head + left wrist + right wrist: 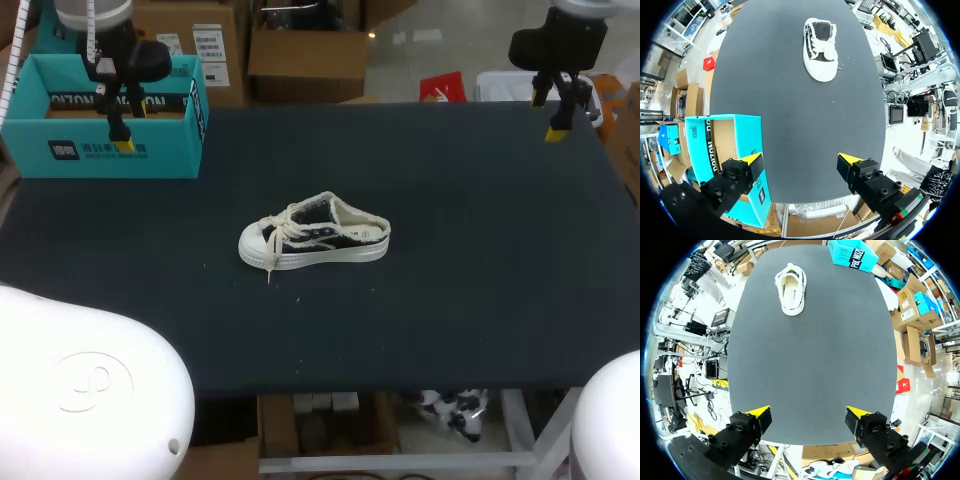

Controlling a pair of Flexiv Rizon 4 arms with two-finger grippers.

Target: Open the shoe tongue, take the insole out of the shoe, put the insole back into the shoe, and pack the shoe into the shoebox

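Meanwhile, both arms are hovering at the tabletop's (480,300) far corners, the left arm (135,58) above the teal shoebox (100,152) and the right arm (560,42) opposite, jaws spread and gripping nothing, while the shoe (314,236) is lying upright mid-tabletop.

On the shoe (313,237) we see a dark cloth upper and a smooth, pale, rubbery sole. The shoebox (100,152) looks to us like cardboard, teal outside and raw brown inside; the table (480,300) is matt.

one shoe (314,238), one shoebox (105,115), two grippers
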